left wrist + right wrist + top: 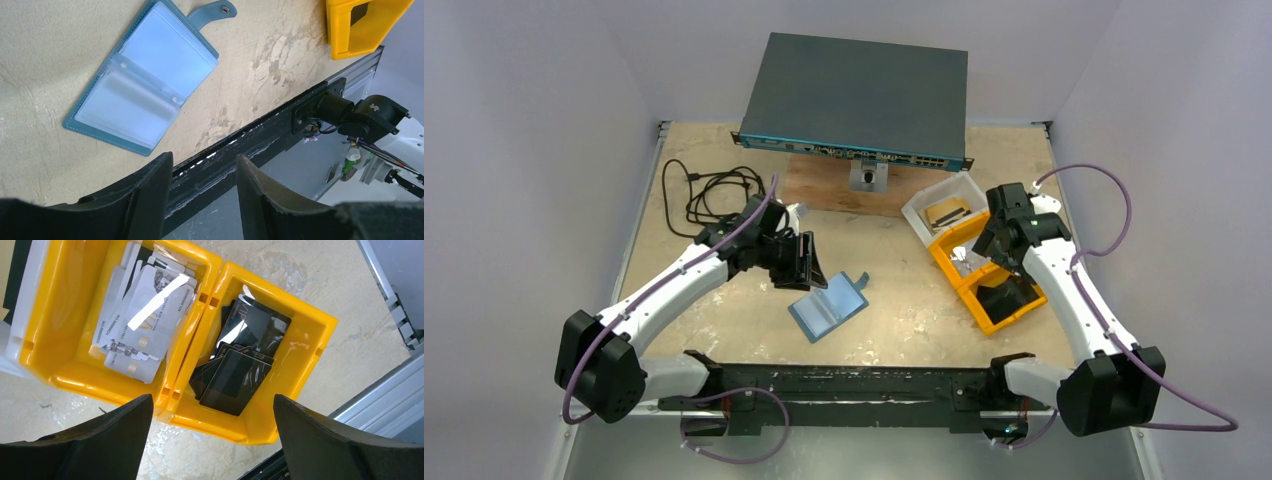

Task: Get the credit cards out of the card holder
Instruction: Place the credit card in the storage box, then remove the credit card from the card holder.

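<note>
L gripper (802,262) hangs w/ jaws parted, nothing between em. Card holder (829,308) lies open flat on the table (904,310) at its 4 o'clock, tab (861,281) pointing 1 o'clock; can't tell if the clear pockets (150,75) hold anything. R gripper (212,400) spread wide, empty, over the orange bins (310,340) w/ credit cards (135,315) piled inside. Risk imo: nothing pins the holder, so tugging a card prob drags the whole thing, or pinches sleeve + card together.

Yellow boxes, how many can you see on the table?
2. They sit side by side: the first yellow box holds pale cards, the second yellow box holds black cards. No other seems hidden.
</note>
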